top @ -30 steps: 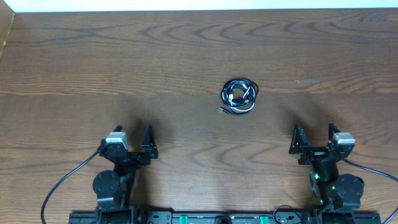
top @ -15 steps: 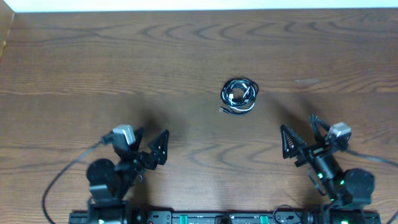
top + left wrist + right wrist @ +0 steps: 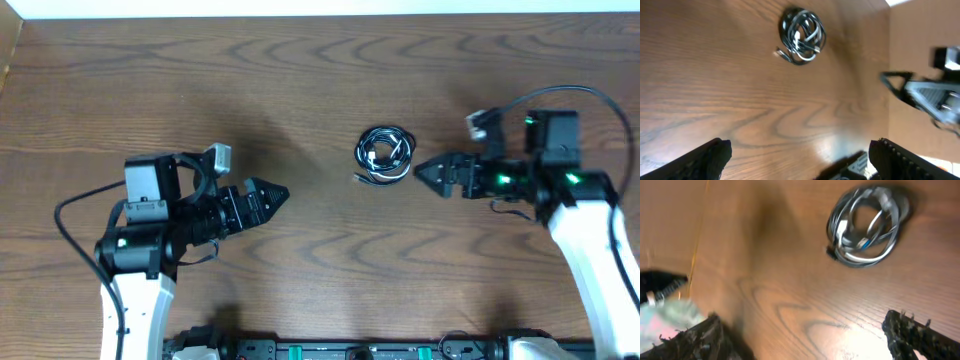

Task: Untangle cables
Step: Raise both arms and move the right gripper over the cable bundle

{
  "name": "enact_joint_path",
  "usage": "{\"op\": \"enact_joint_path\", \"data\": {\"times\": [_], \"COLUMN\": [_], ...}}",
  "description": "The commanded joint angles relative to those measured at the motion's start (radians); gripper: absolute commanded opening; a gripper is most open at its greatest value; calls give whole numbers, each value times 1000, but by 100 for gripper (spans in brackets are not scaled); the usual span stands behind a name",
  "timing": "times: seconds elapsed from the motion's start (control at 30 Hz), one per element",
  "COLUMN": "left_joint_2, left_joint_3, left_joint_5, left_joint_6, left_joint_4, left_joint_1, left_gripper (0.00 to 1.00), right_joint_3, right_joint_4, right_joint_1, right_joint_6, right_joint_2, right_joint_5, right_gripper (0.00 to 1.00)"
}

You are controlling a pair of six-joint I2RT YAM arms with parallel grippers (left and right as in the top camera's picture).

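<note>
The cables [image 3: 384,156] lie as one small coiled bundle of thin black cords with a whitish strand on the wooden table [image 3: 300,80], right of centre. My left gripper [image 3: 274,192] hovers to the bundle's left, pointing at it, open and holding nothing. From the right, my right gripper [image 3: 426,171] points at the bundle, close beside it, open and holding nothing. In the left wrist view the cables [image 3: 801,35] sit far ahead of the left gripper [image 3: 800,162]. In the right wrist view the cables [image 3: 867,226] lie ahead and right of the right gripper [image 3: 805,340].
Both arms reach over the table from its near edge. The right arm's gripper [image 3: 927,97] shows blurred in the left wrist view. Thick black wires [image 3: 75,215] trail from the arms. A pale wall strip [image 3: 320,6] borders the far edge.
Both arms have swung up from their rest near the front edge and turned inward. The two grippers now point at the cable bundle from either side. The bundle has not moved.
</note>
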Motion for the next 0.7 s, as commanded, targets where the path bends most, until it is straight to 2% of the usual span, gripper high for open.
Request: {"op": "enact_joint_path", "data": {"times": [0.0,0.1,0.2,0.3,0.4,0.53,0.67], "left_joint_2": [18,20,20,20,19,23,84], "left_joint_3": [14,16,41,76,77,77,87], "left_joint_5": [49,-101,-266,-432,-448,-448,-446], "left_joint_6": [107,132,130,130,130,130,92], "left_joint_4": [-19,-47,-85,-107,-105,-77,-66], "left_joint_1": [-9,-64,-145,-227,-270,-272,-273], "left_gripper": [94,94,94,94,94,94,93], "right_joint_3": [12,43,86,107,107,107,111], "right_joint_4": [-9,-42,-75,-45,46,165,253], "right_joint_1": [72,168,277,343,352,335,316], "right_joint_6": [-120,-191,-203,-204,-179,-69,-53], "right_joint_2": [67,95,98,97,96,107,227], "right_joint_5": [-11,174,428,520,516,636,636], "right_gripper": [99,99,99,99,99,96,91]}}
